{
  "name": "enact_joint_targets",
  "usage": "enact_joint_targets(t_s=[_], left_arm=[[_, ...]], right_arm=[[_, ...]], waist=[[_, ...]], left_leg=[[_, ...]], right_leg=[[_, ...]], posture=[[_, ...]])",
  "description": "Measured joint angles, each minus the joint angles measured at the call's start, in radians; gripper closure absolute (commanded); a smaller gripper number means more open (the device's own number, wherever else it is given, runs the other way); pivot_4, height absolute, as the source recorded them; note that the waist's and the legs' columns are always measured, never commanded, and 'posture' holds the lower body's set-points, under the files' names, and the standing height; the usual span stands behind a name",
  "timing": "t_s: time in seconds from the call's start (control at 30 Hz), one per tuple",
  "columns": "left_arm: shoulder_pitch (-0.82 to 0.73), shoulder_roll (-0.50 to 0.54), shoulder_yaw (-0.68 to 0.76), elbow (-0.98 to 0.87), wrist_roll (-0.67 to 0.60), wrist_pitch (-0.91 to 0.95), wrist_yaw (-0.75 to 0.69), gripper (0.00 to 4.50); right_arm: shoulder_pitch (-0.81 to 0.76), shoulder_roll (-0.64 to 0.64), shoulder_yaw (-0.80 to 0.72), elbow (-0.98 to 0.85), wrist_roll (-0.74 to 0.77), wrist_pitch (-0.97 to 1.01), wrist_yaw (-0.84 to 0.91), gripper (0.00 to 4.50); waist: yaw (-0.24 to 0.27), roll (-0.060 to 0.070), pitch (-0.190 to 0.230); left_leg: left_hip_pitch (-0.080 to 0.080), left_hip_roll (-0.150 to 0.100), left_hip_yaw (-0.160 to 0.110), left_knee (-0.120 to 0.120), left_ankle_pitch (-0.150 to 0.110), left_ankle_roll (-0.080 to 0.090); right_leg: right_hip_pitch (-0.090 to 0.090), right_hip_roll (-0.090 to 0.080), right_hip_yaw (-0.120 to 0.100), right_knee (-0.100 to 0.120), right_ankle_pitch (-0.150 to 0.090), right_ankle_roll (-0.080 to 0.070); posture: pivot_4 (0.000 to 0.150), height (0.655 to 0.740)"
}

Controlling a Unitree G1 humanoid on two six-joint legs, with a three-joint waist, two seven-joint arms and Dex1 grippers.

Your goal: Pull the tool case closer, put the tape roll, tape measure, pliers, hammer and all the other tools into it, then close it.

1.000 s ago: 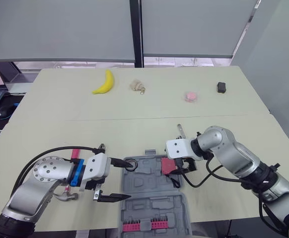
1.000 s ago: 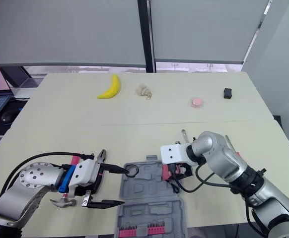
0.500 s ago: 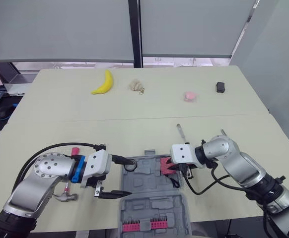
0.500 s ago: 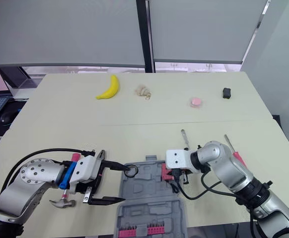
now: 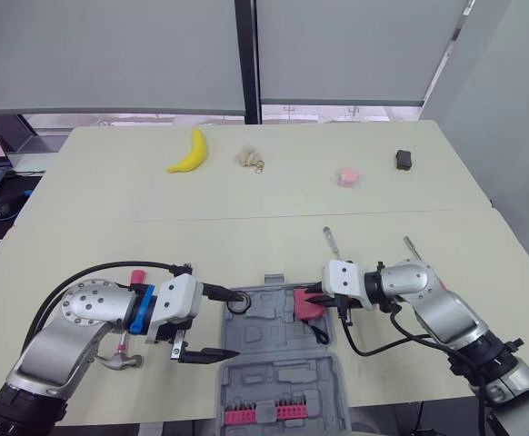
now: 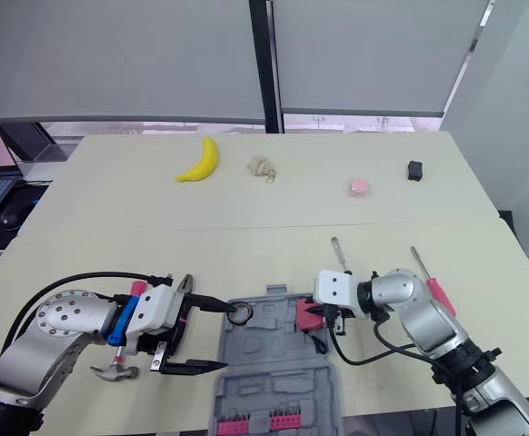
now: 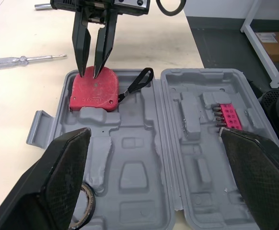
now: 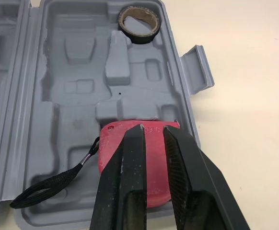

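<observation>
Right gripper [image 7: 89, 73] nearly closed, empty, tips on tape measure [image 7: 94, 91] (in tool case [image 7: 134, 173]). Left gripper [image 5: 233, 325] wide open, empty.

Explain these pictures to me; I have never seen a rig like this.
This is a two-armed humanoid robot. The two wide pictures come from its head camera, looking down over a table; the other two from wrist cameras. An open grey tool case lies in front, holding a tape roll and a red tape measure. The left hand is open by the roll, holding nothing. The right hand, fingers almost together, points at the tape measure. A hammer, a screwdriver and a banana lie on the table.
</observation>
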Motion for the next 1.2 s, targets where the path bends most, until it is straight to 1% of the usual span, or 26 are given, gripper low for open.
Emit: enact_joint_targets(t_s=[0.2,0.37,0.63,0.77,0.87,0.93,1.03,1.13,1.2], left_arm=[[-0.003,0.000,0.000,0.003,0.000,-0.002,-0.004,0.00],[-0.011,0.000,-0.001,0.003,0.000,0.000,-0.005,0.00],[-0.016,0.000,-0.001,0.003,0.000,0.001,-0.006,0.00],[-0.009,-0.002,0.003,0.029,-0.004,-0.015,-0.006,0.00],[0.000,-0.015,0.043,0.063,-0.028,-0.019,0.002,0.00],[0.007,-0.021,0.091,0.094,-0.048,-0.017,0.024,0.00],[0.020,-0.028,0.175,0.163,-0.062,0.002,0.080,0.00],[0.044,-0.038,0.271,0.260,-0.072,0.028,0.153,0.00],[0.065,-0.039,0.337,0.325,-0.073,0.035,0.192,0.00]], right_arm=[[-0.003,0.010,0.003,0.091,-0.005,-0.049,-0.001,3.83],[-0.025,0.021,0.016,0.169,-0.015,-0.050,0.003,3.83],[-0.045,0.059,0.032,0.211,-0.034,-0.063,-0.005,3.83],[-0.042,0.066,0.025,0.194,-0.035,-0.070,-0.020,3.83],[-0.013,0.064,0.014,0.115,-0.032,-0.035,-0.040,3.83],[0.005,0.055,-0.026,0.018,-0.017,0.002,-0.062,3.83],[0.043,0.003,-0.139,-0.141,0.011,0.061,-0.102,3.83],[0.152,-0.060,-0.256,-0.269,0.032,0.116,-0.141,3.83],[0.241,-0.116,-0.328,-0.337,0.057,0.155,-0.142,3.44]], waist=[[0.000,0.000,0.000],[0.000,-0.001,-0.001],[-0.003,-0.003,-0.003],[-0.003,-0.003,-0.003],[-0.001,-0.002,-0.002],[-0.001,-0.001,-0.001],[0.001,-0.001,-0.001],[0.004,-0.002,-0.001],[0.004,-0.001,0.000]], left_leg=[[0.001,0.000,0.000,0.000,0.000,0.000],[0.002,0.000,0.000,0.000,0.000,0.000],[0.008,0.001,0.001,0.000,0.000,0.000],[0.009,0.001,0.001,0.000,0.001,0.001],[0.004,0.001,0.000,0.000,0.001,0.000],[0.001,0.001,-0.001,0.000,0.001,0.000],[0.000,0.000,-0.004,-0.001,0.000,0.000],[-0.001,0.000,-0.006,-0.002,0.000,0.000],[-0.002,0.000,-0.007,-0.002,0.000,0.000]], right_leg=[[0.001,0.000,0.000,0.000,0.000,0.000],[0.002,0.000,0.000,0.000,0.000,0.000],[0.005,0.001,0.002,0.001,0.000,0.000],[0.005,0.001,0.003,0.002,0.000,-0.001],[0.001,0.001,0.002,0.003,-0.001,-0.001],[-0.001,0.001,0.001,0.003,-0.001,-0.001],[0.000,0.001,-0.001,0.001,-0.002,-0.001],[0.000,-0.001,-0.001,0.001,-0.004,-0.001],[0.000,-0.001,-0.001,0.001,-0.005,-0.002]], posture=[[0.150,0.7274],[0.150,0.7274],[0.150,0.7274],[0.150,0.7274],[0.150,0.7274],[0.150,0.7274],[0.150,0.7274],[0.150,0.7274],[0.150,0.7274]])
